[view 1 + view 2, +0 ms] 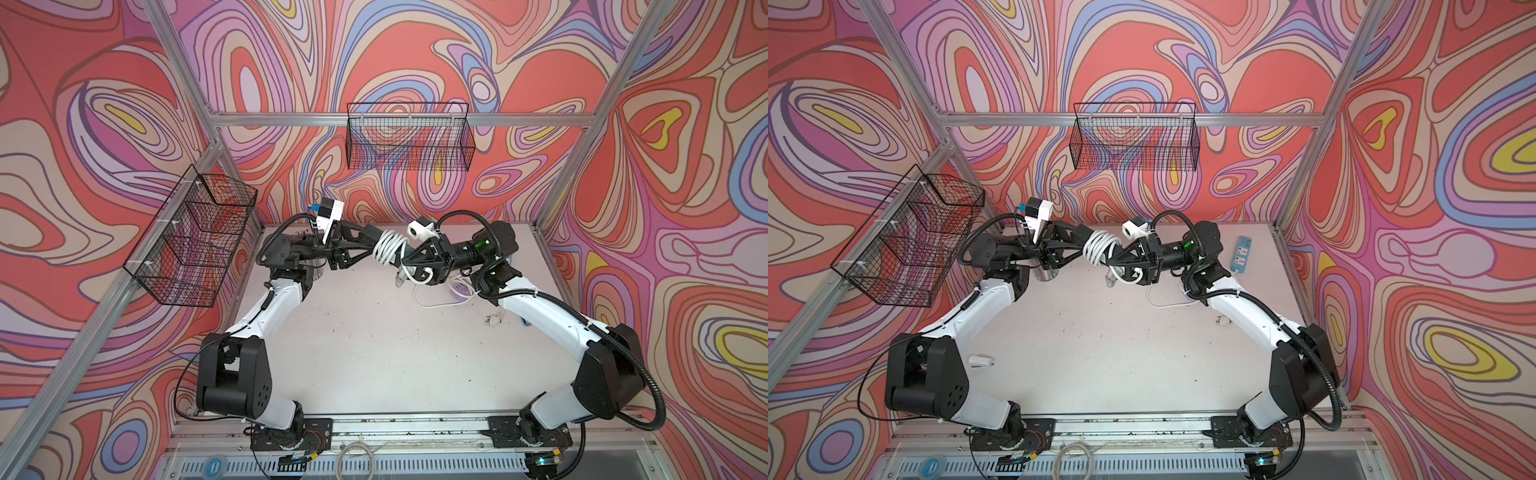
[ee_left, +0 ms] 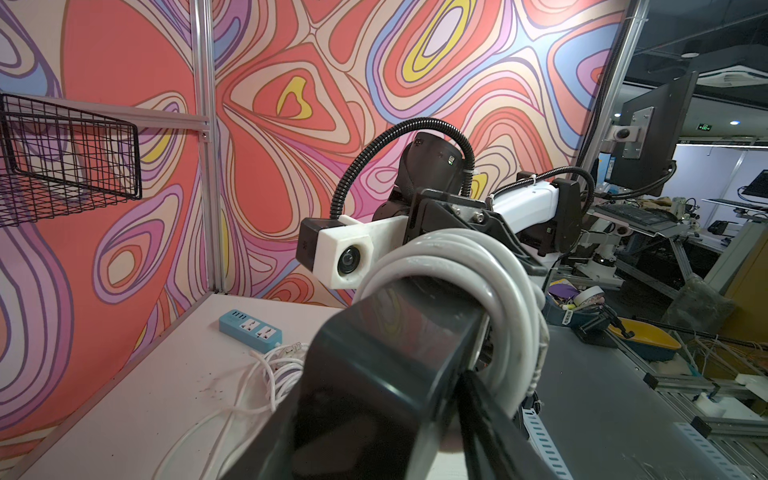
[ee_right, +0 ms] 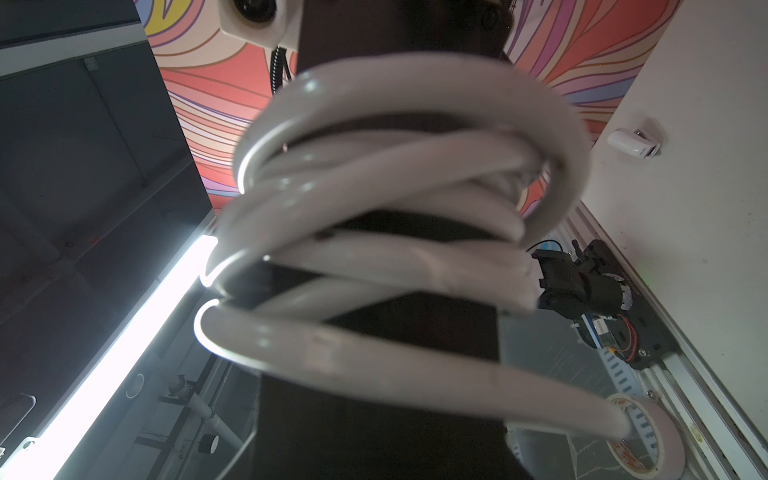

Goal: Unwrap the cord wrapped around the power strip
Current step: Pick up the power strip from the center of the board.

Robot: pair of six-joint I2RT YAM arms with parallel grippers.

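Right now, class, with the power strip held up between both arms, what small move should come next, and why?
Probably close the left pincer firmly on its end of the power strip. The white cord is wound in several coils round its middle, and the right pincer holds the other end; a firm left grip would free it to take the cord.
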